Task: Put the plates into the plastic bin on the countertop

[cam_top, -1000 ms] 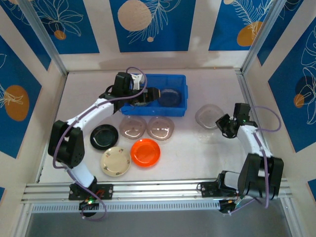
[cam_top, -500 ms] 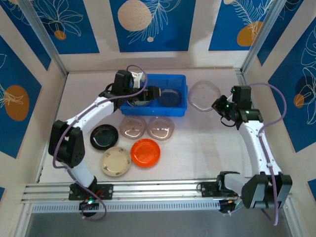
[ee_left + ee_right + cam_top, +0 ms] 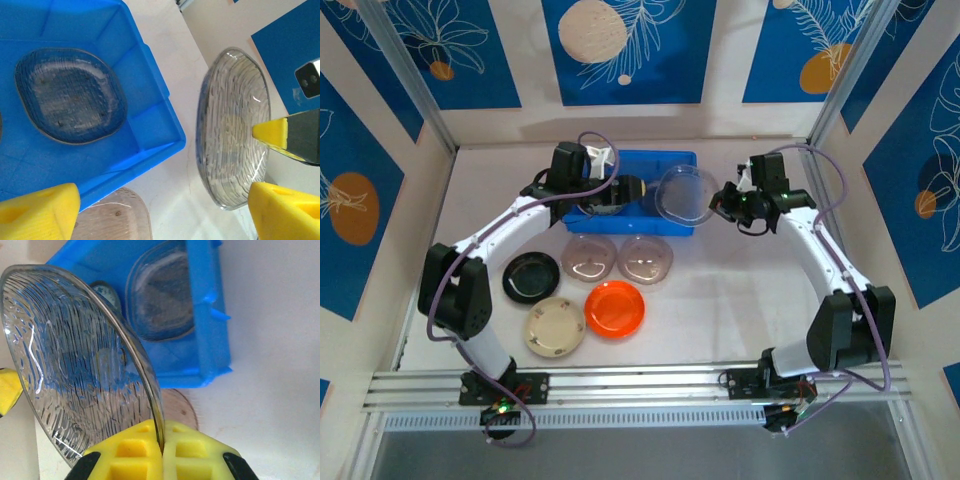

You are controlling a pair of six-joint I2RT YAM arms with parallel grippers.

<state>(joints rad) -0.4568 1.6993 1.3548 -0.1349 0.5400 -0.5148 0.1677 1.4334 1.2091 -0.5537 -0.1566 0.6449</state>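
Note:
The blue plastic bin (image 3: 650,155) stands at the back of the white countertop (image 3: 740,290), with a smoky plate (image 3: 70,95) lying flat inside it. My right gripper (image 3: 162,450) is shut on the rim of a clear ribbed plate (image 3: 685,195), held tilted on edge over the bin's right end. My left gripper (image 3: 160,215) hovers open over the middle of the bin, nothing between its fingers. The clear plate (image 3: 232,130) hangs close to its right fingertip (image 3: 285,210). In front of the bin lie two smoky plates (image 3: 588,257) (image 3: 646,258), a black one (image 3: 531,276), a cream one (image 3: 554,326) and an orange one (image 3: 614,308).
White walls with blue panels close in the back and both sides. An aluminium rail (image 3: 640,385) runs along the near edge by the arm bases. Open white surface lies right of the plates, beneath my right arm (image 3: 820,260).
My right arm has lifted the clear plate off the right side of the countertop and swung it left to the bin's right end, tipping it on edge. My left gripper stayed over the bin.

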